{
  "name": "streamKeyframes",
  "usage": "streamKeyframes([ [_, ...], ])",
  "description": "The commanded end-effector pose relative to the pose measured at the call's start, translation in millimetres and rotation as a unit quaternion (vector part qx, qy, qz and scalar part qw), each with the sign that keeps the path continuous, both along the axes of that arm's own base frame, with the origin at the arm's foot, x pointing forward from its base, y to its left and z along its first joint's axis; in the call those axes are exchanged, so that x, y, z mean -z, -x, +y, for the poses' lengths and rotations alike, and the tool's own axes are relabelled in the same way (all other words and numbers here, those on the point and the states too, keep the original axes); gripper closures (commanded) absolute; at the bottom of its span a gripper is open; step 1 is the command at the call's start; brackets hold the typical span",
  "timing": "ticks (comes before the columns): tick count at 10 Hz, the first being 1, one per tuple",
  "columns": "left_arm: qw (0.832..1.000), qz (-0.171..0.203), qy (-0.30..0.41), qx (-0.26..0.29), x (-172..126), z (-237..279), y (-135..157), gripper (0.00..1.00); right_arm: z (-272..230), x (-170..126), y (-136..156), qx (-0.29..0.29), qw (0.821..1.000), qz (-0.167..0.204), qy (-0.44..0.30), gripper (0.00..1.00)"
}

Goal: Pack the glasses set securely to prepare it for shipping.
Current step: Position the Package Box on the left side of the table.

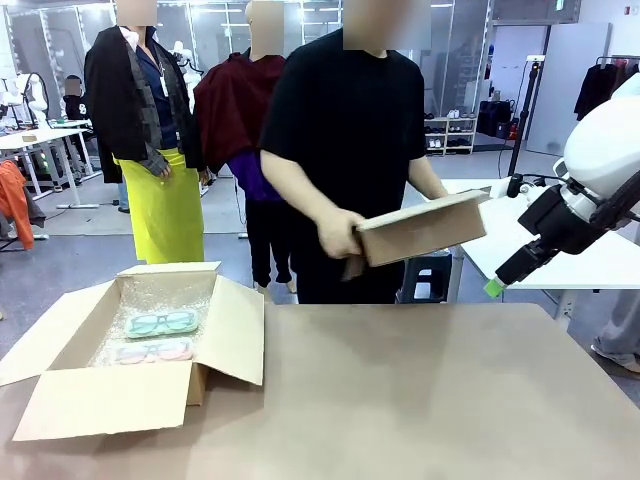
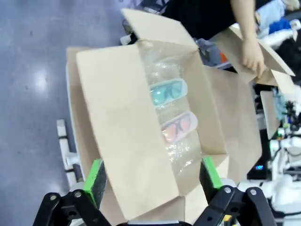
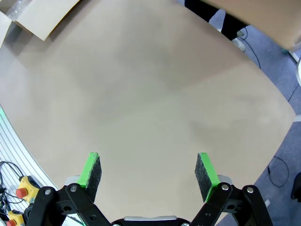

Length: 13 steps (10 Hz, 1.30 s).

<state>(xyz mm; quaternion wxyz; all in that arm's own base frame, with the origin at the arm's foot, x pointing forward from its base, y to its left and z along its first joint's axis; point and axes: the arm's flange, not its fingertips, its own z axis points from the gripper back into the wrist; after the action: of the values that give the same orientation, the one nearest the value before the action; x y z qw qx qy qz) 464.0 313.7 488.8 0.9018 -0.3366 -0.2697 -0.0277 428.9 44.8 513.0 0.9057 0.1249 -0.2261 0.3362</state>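
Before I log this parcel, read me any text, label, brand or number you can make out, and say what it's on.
None is legible.
Open cardboard box: plain flaps, no print or label.
Second box in the person's hands: plain.
Mint-green glasses and pink glasses: wrapping shows no readable print.

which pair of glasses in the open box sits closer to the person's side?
The mint-green plastic-framed glasses, lying on bubble wrap in the open cardboard box. The pale pink plastic-framed glasses lie beside them, toward the robot's side.
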Motion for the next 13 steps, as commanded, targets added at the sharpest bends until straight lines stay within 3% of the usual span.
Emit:
streamKeyframes([
  [1,0.988,-0.094,-0.089,0.078,-53,-67,45,0.0,1,-1,2,0.0,1.0,0.004,0.004,0.0],
  [3,0.955,-0.177,-0.159,0.177,-86,-129,82,0.0,1,-1,2,0.0,1.0,0.004,0.004,0.0],
  [5,0.895,-0.263,-0.19,0.306,-94,-174,131,0.0,1,-1,2,0.0,1.0,0.004,0.004,0.0],
  [6,0.877,-0.279,-0.188,0.344,-95,-185,152,0.0,1,-1,2,0.0,1.0,0.004,0.004,0.0],
  [9,0.863,-0.289,-0.201,0.364,-93,-203,179,0.0,1,-1,2,0.0,1.0,0.004,0.004,0.0],
  [10,0.869,-0.28,-0.195,0.359,-92,-203,174,0.0,1,-1,2,0.0,1.0,0.004,0.004,0.0],
  [13,0.864,-0.286,-0.201,0.363,-94,-208,175,0.0,1,-1,2,0.0,1.0,0.004,0.004,0.0],
])
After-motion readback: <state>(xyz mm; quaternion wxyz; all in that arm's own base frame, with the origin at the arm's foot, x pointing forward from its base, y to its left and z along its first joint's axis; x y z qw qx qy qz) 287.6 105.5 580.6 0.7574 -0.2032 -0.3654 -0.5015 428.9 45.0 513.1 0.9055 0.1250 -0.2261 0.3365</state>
